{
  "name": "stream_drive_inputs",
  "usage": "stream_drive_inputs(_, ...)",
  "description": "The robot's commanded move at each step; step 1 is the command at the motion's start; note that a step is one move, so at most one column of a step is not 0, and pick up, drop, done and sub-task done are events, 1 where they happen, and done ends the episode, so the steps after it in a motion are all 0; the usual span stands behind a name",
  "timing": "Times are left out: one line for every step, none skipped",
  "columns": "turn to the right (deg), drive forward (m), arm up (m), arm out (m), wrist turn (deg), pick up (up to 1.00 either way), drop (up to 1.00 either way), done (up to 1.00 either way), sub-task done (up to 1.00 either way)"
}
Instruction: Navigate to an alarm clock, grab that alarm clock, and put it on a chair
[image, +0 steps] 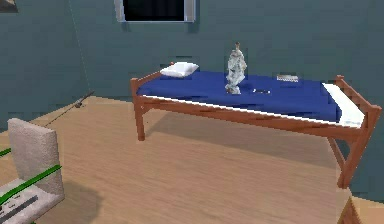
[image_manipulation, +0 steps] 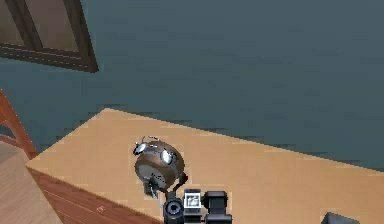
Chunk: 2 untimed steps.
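Observation:
A round bronze alarm clock (image_manipulation: 159, 163) with two bells on top stands on a light wooden tabletop (image_manipulation: 270, 185) against a dark teal wall. My gripper (image_manipulation: 167, 190) reaches up from the bottom edge, its far end right at the clock's lower right. With the clock resting on the tabletop there, I cannot tell whether the gripper holds anything. A beige padded chair (image: 34, 163) stands at the forward view's lower left, on the wooden floor.
A bed (image: 250, 95) with a red-brown frame and blue cover crosses the room ahead, carrying a white pillow (image: 180, 70) and a pale statue (image: 236, 68). A dark window (image: 155, 10) sits above it. Open wooden floor (image: 200, 170) lies between chair and bed.

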Motion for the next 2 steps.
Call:
stream_drive_inputs(0.0,0.0,0.1,0.0,0.0,0.0,0.0,0.0,0.0)
stream_drive_inputs(0.0,0.0,0.12,0.0,0.0,0.0,0.0,0.0,0.0)
